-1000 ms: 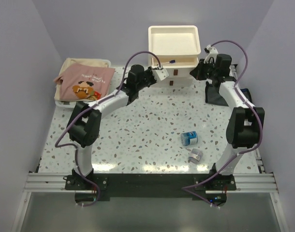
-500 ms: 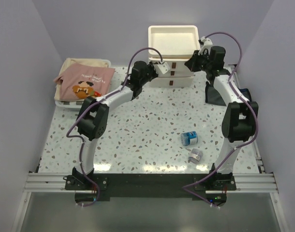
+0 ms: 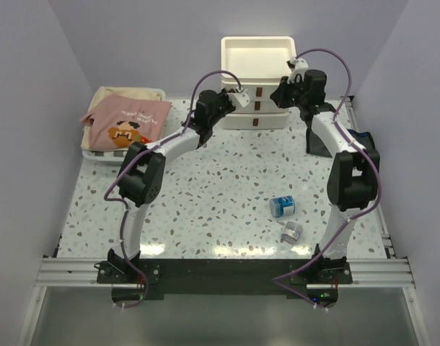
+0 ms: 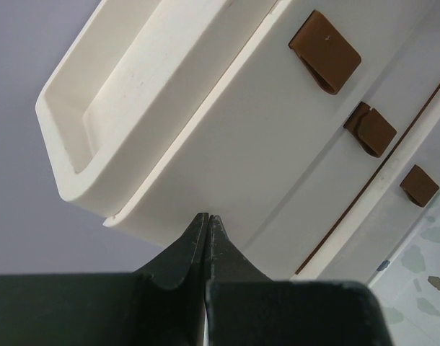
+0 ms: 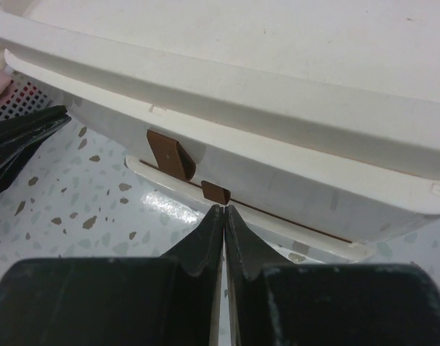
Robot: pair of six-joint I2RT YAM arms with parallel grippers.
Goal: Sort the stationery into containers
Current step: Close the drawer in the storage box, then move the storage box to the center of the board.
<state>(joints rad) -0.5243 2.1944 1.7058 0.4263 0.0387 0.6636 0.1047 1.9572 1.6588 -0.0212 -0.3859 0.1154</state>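
The cream-white three-drawer unit (image 3: 257, 79) stands at the back centre with all drawers pushed in and its tray top bare. My left gripper (image 3: 239, 96) is shut and empty, its tips (image 4: 208, 216) against the unit's (image 4: 227, 137) front left below the tray rim. My right gripper (image 3: 281, 89) is shut and empty at the unit's right front, its tips (image 5: 224, 209) just below a brown handle (image 5: 216, 192). The blue roll (image 3: 282, 206) and grey roll (image 3: 291, 232) lie on the table at the near right. The navy pouch (image 3: 319, 141) is partly hidden behind the right arm. No markers or pens show.
A pink bag with a cartoon face (image 3: 128, 122) lies in a white basket (image 3: 90, 153) at the back left. The left gripper's black fingers (image 5: 22, 137) show at the left edge of the right wrist view. Walls close in at the back and both sides.
A drawer that stood pulled out with a pen in it is now shut. Both grippers moved back toward the unit's front, staying closed.
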